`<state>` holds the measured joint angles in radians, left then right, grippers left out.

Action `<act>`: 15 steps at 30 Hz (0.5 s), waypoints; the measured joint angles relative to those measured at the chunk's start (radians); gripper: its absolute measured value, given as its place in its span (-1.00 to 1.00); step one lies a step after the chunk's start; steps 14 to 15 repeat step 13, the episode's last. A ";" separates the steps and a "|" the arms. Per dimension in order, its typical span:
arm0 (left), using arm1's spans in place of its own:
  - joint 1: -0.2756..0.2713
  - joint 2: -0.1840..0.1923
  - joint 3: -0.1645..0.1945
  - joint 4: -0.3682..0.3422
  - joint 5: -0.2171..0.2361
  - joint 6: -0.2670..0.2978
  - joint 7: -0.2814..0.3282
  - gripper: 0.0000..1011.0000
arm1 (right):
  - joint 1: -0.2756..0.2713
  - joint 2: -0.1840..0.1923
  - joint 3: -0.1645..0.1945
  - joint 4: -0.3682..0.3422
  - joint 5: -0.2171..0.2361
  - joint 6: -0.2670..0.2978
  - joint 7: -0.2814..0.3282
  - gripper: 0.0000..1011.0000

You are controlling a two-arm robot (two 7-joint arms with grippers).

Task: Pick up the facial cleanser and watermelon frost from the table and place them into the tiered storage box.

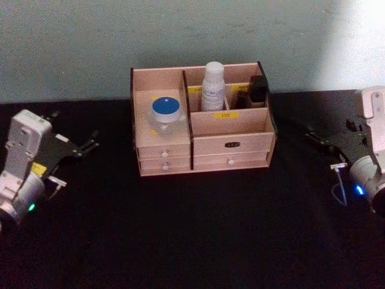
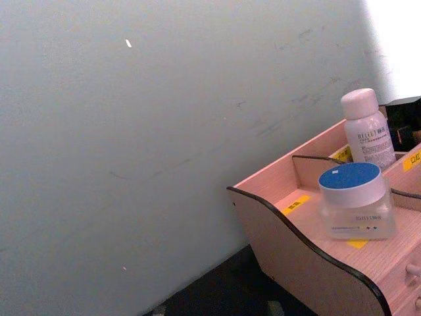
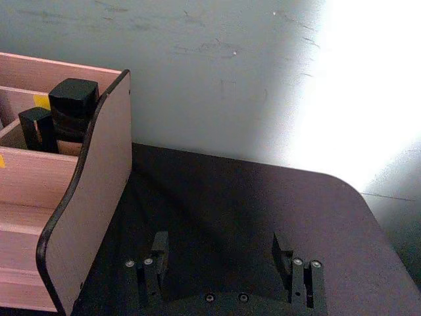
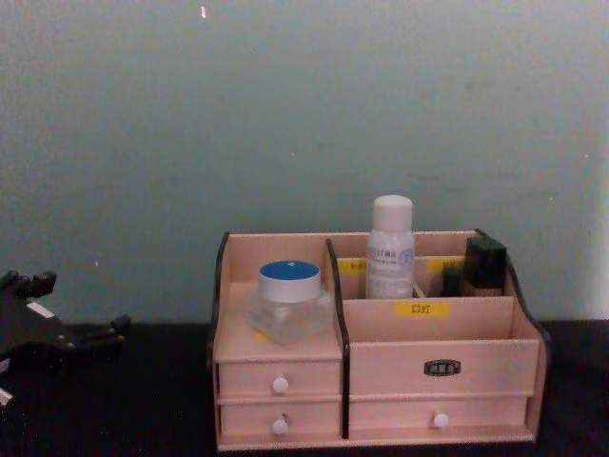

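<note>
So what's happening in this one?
Both items already sit in the box: the jar on its left shelf, the bottle upright in a rear compartment. Neither gripper holds anything. The left gripper rests open left of the box, and the right gripper rests open on its right.

Left arm at left edge of head view, low over table, wrist angled inward. Left gripper (image 1: 90, 144) pointing toward centre, fingers apart, nothing between them; dark fingers also at left edge of chest view (image 4: 81, 335).

Right arm at right edge of head view, mirrored pose. Right gripper (image 1: 316, 137) pointing inward, fingers (image 3: 153, 263) spread wide, empty, just above table.
</note>
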<state>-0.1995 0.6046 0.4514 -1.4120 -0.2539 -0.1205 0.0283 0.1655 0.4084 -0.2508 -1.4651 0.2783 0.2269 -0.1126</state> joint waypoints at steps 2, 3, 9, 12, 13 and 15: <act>0.000 0.000 0.000 0.000 0.000 0.000 0.000 0.98 | -0.001 0.001 0.000 -0.002 0.000 0.000 0.000 0.98; 0.000 0.000 0.000 0.000 0.000 0.000 0.000 0.98 | -0.001 0.002 0.000 -0.003 0.001 0.000 0.001 0.98; 0.000 0.000 0.000 0.000 0.000 0.000 0.000 0.98 | -0.003 0.003 0.001 -0.007 0.002 -0.001 0.001 0.98; 0.000 0.000 0.000 0.000 0.000 0.000 0.000 0.98 | -0.004 0.004 0.002 -0.009 0.003 -0.001 0.002 0.98; 0.000 0.000 0.000 0.000 0.000 0.000 0.000 0.98 | -0.004 0.004 0.002 -0.010 0.003 -0.001 0.002 0.98; 0.000 0.000 0.000 0.000 0.000 0.000 0.000 0.98 | -0.004 0.004 0.002 -0.010 0.003 -0.001 0.002 0.98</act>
